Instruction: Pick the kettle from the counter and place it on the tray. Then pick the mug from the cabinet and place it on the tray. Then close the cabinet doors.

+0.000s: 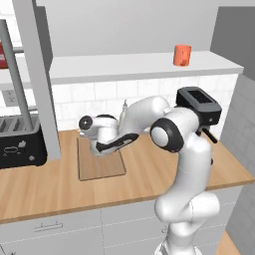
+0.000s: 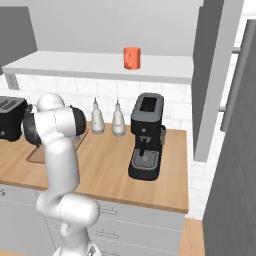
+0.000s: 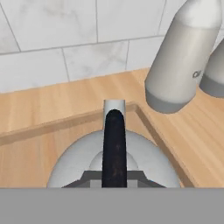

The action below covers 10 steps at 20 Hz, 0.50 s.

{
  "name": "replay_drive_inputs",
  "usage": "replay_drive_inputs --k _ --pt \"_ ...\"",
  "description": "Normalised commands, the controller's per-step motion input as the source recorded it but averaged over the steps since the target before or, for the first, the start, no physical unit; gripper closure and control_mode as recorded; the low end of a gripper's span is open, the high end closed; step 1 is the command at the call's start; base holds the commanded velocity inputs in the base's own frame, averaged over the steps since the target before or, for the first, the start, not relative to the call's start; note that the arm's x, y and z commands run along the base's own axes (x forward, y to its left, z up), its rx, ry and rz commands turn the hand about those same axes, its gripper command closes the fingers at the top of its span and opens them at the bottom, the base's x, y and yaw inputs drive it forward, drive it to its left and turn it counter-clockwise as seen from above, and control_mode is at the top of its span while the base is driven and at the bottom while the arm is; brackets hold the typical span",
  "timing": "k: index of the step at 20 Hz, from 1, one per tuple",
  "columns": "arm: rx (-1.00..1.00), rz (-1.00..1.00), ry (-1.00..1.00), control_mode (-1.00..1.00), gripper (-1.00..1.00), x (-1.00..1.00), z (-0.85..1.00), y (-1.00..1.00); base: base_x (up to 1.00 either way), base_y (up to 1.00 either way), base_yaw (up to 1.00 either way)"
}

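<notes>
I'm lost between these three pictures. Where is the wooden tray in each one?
Left base view: tray centre-left on the counter, beneath the white arm.
Right base view: tray far left, partly behind the arm.
Hand view: tray across the lower half, under the kettle.
Shared landmark: the white tiled wall behind it.

Look up first: the mug (image 2: 132,57) stands upright on the pale cabinet shelf (image 2: 100,67), with an open cabinet door (image 2: 212,75) to its right. Below, on the counter (image 2: 110,170), you have two pale bottles (image 2: 97,119) side by side against the tiled wall, a black coffee machine (image 2: 146,137) to their right and a black toaster (image 2: 11,117) at far left. The white arm (image 2: 57,150) hides most of the tray (image 2: 35,155).
</notes>
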Motion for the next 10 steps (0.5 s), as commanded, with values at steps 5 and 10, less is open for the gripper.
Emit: replay_drive_inputs --k 5,10 --pt "-0.03 -0.14 0.0 -1.0 1.0 0.48 -0.13 0.21 0.0 0.0 0.0" --pt "0.01 -0.01 -0.01 -1.0 1.0 0.1 -0.18 -0.02 0.0 0.0 0.0"
